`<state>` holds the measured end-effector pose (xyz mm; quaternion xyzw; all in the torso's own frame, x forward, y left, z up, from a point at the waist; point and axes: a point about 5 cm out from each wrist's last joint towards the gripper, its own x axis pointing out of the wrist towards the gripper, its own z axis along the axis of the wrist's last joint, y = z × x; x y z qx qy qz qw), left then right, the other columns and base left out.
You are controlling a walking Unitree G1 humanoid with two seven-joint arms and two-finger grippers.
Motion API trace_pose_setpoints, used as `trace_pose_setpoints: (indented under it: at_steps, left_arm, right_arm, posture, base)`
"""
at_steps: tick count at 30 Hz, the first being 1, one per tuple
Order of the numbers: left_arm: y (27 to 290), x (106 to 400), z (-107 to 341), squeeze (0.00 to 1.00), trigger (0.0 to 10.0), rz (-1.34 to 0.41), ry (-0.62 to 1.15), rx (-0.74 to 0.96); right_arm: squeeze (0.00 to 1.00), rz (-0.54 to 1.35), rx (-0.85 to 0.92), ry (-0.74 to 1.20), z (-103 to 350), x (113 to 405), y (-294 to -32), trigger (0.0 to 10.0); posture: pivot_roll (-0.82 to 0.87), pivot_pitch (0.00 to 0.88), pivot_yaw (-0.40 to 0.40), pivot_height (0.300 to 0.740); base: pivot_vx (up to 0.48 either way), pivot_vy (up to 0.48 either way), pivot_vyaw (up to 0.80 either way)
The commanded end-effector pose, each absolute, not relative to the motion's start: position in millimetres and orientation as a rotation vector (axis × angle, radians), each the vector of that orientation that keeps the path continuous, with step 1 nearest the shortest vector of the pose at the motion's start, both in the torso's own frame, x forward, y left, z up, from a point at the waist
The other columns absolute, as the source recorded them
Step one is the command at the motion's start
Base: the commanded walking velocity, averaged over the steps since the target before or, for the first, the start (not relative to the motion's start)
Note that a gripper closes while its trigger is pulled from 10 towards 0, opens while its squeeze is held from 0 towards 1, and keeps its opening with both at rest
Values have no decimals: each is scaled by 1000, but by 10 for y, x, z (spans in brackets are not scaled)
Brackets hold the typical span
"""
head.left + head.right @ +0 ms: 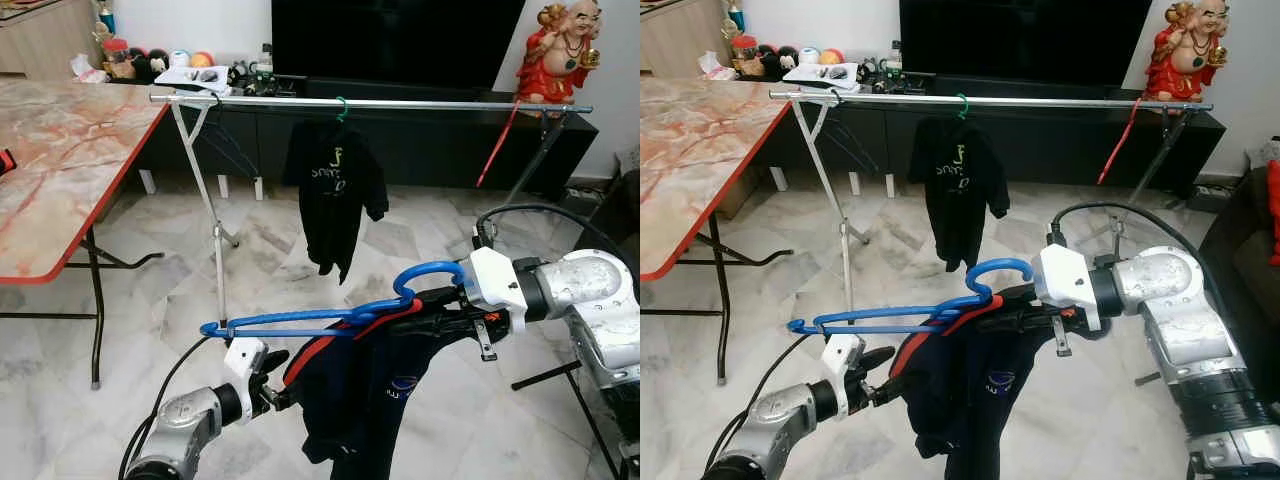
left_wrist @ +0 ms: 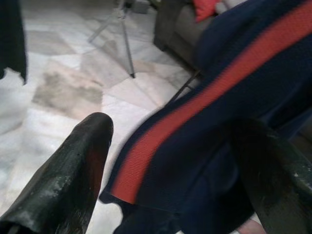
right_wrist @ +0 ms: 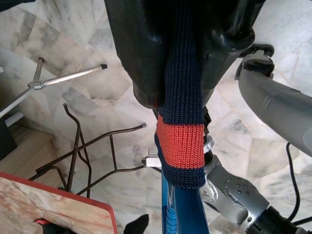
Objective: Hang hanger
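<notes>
Left eye view: right pincer [image 1: 425,318] clamps blue hanger [image 1: 300,322] draped with navy, red-striped garment [image 1: 360,400].

2 head views look forward and down, from behind both arms, toward clothes rail [image 1: 370,102] across room; both share rail, table [image 1: 690,160], floor. Left wrist view sits close against navy garment [image 2: 234,122]. Right wrist view looks down along hanger [image 3: 178,214] at floor.

Pale marble floor [image 1: 400,250] with grey veining. On the left stands a marble-topped table [image 1: 60,160] edged in red on dark metal legs. Along the white back wall, a dark TV [image 1: 395,40] above a low black cabinet [image 1: 420,140]; a red figurine [image 1: 560,50], perhaps ceramic, stands at its right end.
</notes>
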<state>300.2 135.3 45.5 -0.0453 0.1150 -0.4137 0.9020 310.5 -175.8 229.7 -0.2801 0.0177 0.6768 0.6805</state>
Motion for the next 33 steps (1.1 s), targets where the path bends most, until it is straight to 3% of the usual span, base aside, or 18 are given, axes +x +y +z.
trace_pose_setpoints:
  at_steps: [1,19,20,21,22,23,27,28,30,31,32,33]
  left_arm:
    - [1329,2979,428,0,10000,-922,267,-50]
    - [1379,2867,368,0,10000,-1063,325,44]
    - [1378,2860,355,0,8824,-1062,330,44]
    - [1378,2857,348,0,8824,-1061,334,43]
    - [1380,2856,339,0,5725,-1054,338,36]
    - [1381,2854,333,0,4745,-1049,340,30]
    - [1381,2841,301,0,4314,-1044,360,19]
    - [1378,2835,280,0,3020,-1036,371,11]
    - [1375,2828,256,0,3020,-1025,382,0]
    - [1364,2825,244,0,2549,-1019,387,-13]
    - [1349,2818,231,0,667,-1015,391,-23]
    - [1345,2817,227,0,627,-1014,393,-27]
  right_arm:
    - [0,1521,-656,4,2403,3071,-1777,0]
    - [0,1499,-667,44,2339,3100,-1816,0]
    - [0,1499,-668,43,2341,3101,-1812,0]
    - [0,1498,-668,42,2342,3103,-1808,0]
    - [0,1498,-669,40,2349,3104,-1807,0]
    - [0,1497,-670,39,2353,3105,-1807,0]
    - [0,1493,-675,35,2370,3107,-1812,0]
    - [0,1490,-676,31,2380,3112,-1812,0]
    - [0,1486,-677,26,2391,3116,-1811,0]
    - [0,1484,-678,24,2394,3117,-1809,0]
    - [0,1484,-678,23,2394,3116,-1811,0]
    - [0,1483,-679,22,2395,3116,-1811,0]
  posture:
    - [26,57,-72,740]
    - [31,54,-74,740]
    - [31,54,-74,740]
    - [27,53,-74,740]
    - [27,53,-74,740]
    - [27,52,-74,740]
    - [24,51,-74,740]
    - [24,51,-74,740]
    - [20,48,-72,740]
    - [20,48,-72,740]
    - [18,46,-73,740]
    - [19,45,-73,740]
  base:
    - [0,0,0]
    - [0,0,0]
    - [0,0,0]
    - [0,0,0]
    - [0,0,0]
    - [0,0,0]
    - [0,0,0]
    - [0,0,0]
    - [0,0,0]
    - [0,0,0]
    - [0,0,0]
    - [0,0,0]
